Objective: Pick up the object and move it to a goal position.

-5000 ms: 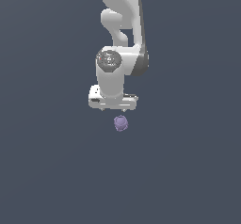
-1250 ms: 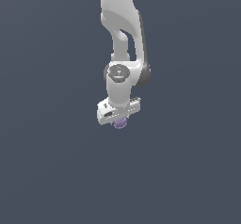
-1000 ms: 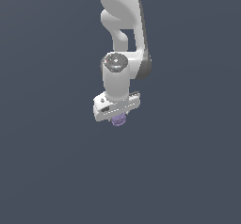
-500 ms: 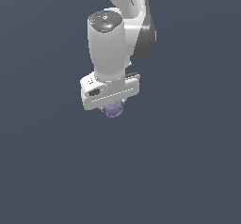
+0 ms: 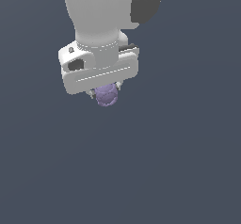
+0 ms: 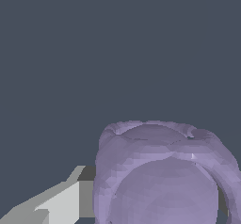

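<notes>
The object (image 5: 107,95) is a small pale purple lumpy blob. It sits between the fingers under the white gripper (image 5: 105,93), held well above the dark grey floor. Only the finger tips show at each side of it in the exterior view. In the wrist view the object (image 6: 160,176) fills the lower part of the picture, with one pale finger (image 6: 56,202) pressed against its side. The gripper is shut on the object. The white arm (image 5: 101,11) rises out of the top of the exterior view.
A plain dark grey floor (image 5: 179,162) lies all around, with nothing else on it in either view.
The arm has lifted with the object in its grip and come much closer to the exterior camera, now looking far larger. Five seconds ago the object lay below the open fingers.
</notes>
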